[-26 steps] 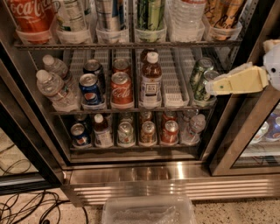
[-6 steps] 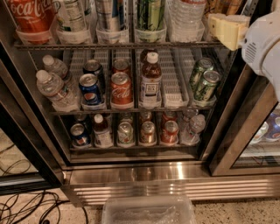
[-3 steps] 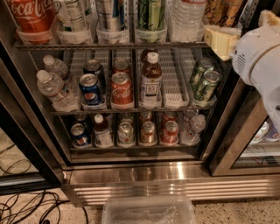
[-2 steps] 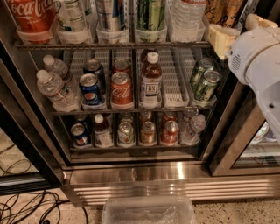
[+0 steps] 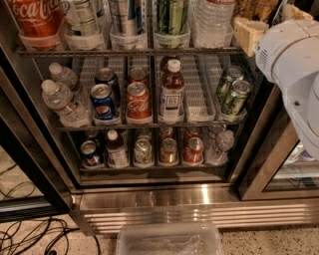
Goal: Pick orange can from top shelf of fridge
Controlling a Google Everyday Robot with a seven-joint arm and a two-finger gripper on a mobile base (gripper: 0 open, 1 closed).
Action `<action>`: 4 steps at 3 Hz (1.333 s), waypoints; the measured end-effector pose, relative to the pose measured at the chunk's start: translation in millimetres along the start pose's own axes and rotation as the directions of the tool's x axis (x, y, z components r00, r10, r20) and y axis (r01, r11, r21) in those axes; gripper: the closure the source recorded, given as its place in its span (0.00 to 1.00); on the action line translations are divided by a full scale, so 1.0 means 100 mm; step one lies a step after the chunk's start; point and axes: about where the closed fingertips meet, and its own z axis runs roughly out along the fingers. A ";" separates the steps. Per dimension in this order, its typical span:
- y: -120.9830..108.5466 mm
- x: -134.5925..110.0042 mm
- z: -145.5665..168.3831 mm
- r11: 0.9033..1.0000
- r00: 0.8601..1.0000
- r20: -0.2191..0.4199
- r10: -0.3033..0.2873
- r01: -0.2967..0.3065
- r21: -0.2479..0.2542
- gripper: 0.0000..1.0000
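We face the fridge (image 5: 199, 198), its stainless steel sill above a speckled floor where dark cables (image 5: 30, 234) trail at the left and a clear plastic bin (image 5: 169, 240) sits in the middle. The top shelf (image 5: 99, 51) runs across the upper edge of our view, with clear lane cups along its front. These hold a red Coca-Cola container (image 5: 35, 17), a green-striped can (image 5: 172, 15) and a water bottle (image 5: 212, 20).

At the far right end of that shelf we see the orange can (image 5: 255, 7), only its lower part in view, upright and gold with dark markings. The cream-coloured gripper (image 5: 249, 33) is just in front of and below it, at shelf height, with the white arm (image 5: 294, 57) bulking in from the right. The gripper is part open; whether it touches the can, we cannot tell.

On the rack below stand water bottles (image 5: 62, 99), a blue Pepsi can (image 5: 103, 102), a red Coca-Cola can (image 5: 138, 102), a brown bottle (image 5: 172, 89) and two green cans (image 5: 232, 94). A row of smaller cans and bottles (image 5: 167, 149) lines the lowest rack.
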 end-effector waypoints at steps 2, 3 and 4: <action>-0.09 0.00 0.20 0.999 1.000 0.005 0.001 -0.001 0.034 0.33; -0.11 0.03 0.28 0.999 1.000 -0.003 0.003 -0.003 0.041 0.35; -0.14 0.06 0.36 0.999 1.000 -0.010 0.005 -0.004 0.047 0.38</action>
